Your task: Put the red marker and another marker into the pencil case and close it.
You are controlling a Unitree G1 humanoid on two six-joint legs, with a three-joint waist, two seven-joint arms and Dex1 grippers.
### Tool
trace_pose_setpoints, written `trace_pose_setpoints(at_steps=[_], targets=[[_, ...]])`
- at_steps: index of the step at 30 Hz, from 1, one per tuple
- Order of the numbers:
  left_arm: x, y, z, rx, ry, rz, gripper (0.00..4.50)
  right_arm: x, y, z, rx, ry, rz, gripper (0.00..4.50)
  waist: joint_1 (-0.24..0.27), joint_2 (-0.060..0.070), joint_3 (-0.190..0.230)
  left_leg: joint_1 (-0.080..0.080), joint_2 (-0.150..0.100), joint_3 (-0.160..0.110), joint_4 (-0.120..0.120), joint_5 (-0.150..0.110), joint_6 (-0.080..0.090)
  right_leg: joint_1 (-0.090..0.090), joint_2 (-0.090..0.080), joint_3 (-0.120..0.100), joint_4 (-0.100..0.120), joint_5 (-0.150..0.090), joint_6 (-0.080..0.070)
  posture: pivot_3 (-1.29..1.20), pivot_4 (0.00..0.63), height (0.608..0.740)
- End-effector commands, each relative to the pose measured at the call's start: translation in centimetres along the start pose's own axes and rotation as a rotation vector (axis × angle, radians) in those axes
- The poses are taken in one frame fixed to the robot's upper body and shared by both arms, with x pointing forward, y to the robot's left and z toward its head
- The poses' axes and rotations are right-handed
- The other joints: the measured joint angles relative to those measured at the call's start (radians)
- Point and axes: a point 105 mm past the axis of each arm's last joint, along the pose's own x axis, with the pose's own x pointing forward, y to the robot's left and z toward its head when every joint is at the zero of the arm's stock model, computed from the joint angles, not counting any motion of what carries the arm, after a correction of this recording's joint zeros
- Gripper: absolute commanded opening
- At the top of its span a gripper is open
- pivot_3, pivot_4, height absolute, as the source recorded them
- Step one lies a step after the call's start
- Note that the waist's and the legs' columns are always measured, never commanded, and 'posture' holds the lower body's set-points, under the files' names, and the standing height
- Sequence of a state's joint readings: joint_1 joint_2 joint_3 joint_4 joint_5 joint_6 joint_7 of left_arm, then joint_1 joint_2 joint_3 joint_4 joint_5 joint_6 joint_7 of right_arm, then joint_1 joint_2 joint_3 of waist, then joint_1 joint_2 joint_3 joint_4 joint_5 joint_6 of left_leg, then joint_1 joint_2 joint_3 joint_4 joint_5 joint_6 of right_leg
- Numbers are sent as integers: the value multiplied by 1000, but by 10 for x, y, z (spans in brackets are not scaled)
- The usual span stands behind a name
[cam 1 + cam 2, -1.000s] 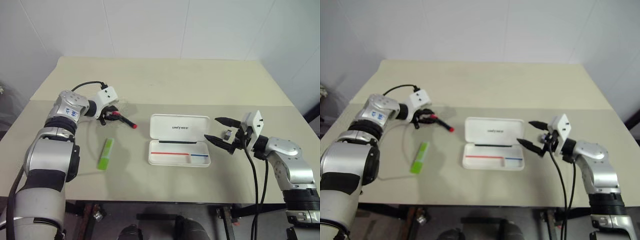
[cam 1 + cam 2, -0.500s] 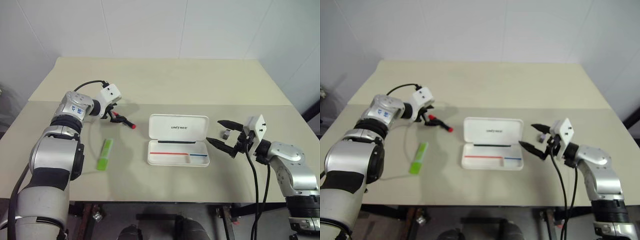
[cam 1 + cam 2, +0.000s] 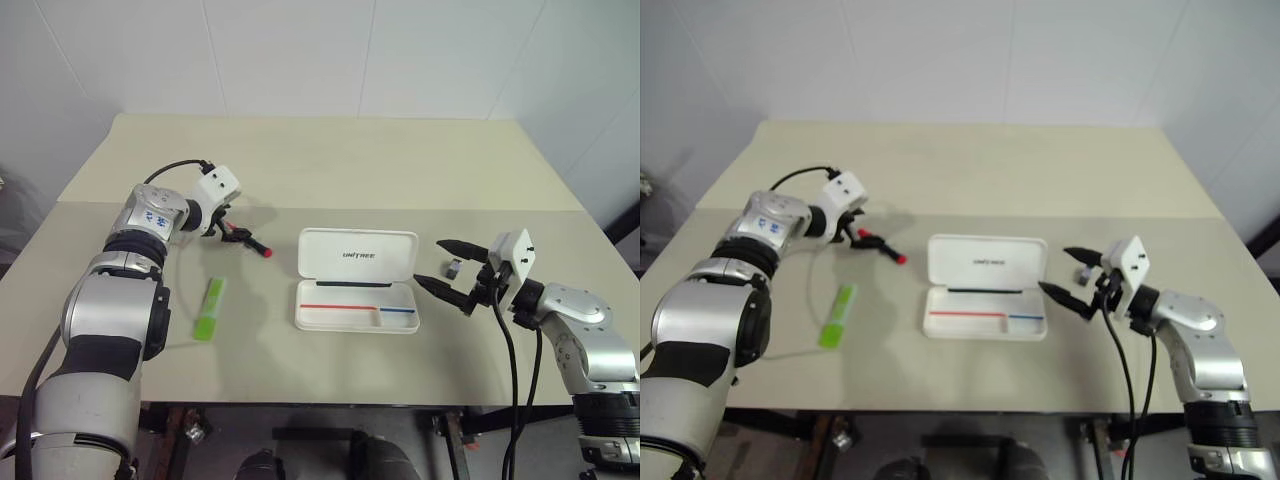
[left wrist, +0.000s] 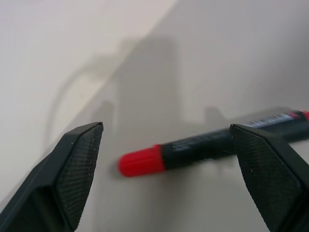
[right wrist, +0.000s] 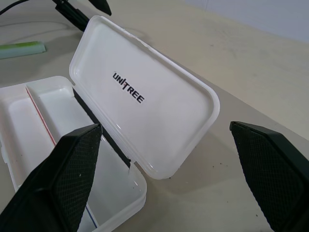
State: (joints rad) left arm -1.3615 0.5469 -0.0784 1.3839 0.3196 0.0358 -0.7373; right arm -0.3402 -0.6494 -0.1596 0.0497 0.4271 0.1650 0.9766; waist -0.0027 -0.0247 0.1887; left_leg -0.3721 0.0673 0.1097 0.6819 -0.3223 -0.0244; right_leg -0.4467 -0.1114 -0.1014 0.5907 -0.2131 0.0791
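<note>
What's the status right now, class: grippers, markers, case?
Left gripper open around the red marker, which lies on the table. Right gripper open beside the pencil case, lid up. Green highlighter untouched. Nothing in the way.

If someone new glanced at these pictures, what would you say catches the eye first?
Probably the pencil case, lying open in the middle of the table with its lid up and both compartments empty. To its left, the left gripper is open around one end of the red marker, which lies on the table, and the green highlighter lies nearer the front edge. The right gripper hangs open beside the case.
</note>
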Motion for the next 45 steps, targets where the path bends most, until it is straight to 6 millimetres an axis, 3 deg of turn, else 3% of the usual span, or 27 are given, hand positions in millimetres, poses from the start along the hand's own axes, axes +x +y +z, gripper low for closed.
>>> trace_pose_setpoints(at_steps=[1,9,17,20,31,39,45], targets=[[-9,22,32,2,-70,142,4465,-4,-4,13,-33,-35,-18,4500,0,0,0,0,0,0,0,0,0,0,0,0,0,0,0,0,150,740],[7,15,40,-167,-125,213,4465,0,-5,13,-30,-33,-6,4500,1,0,0,0,0,0,0,0,0,0,0,0,0,0,0,0,150,740],[19,15,47,-542,-206,390,4465,4,-6,15,-33,-32,7,4500,0,0,0,0,0,0,0,0,0,0,0,0,0,0,1,0,150,740],[23,11,48,-607,-196,417,4465,5,-6,16,-34,-34,11,4500,1,0,0,0,0,0,0,0,-1,0,0,0,0,1,1,0,150,740],[23,6,65,-502,-296,543,4465,4,-4,15,-29,-35,9,4500,2,0,0,1,-1,0,0,1,-1,0,0,1,0,1,1,0,150,740],[20,-39,67,-551,-366,573,4465,6,-4,15,-27,-31,16,4500,4,0,0,1,-1,1,1,1,-1,0,0,3,0,1,2,0,150,740],[17,-52,60,-757,-326,608,4465,9,-5,15,-27,-30,24,4500,6,0,0,2,-1,1,1,1,-1,1,0,3,0,2,2,0,150,740]])
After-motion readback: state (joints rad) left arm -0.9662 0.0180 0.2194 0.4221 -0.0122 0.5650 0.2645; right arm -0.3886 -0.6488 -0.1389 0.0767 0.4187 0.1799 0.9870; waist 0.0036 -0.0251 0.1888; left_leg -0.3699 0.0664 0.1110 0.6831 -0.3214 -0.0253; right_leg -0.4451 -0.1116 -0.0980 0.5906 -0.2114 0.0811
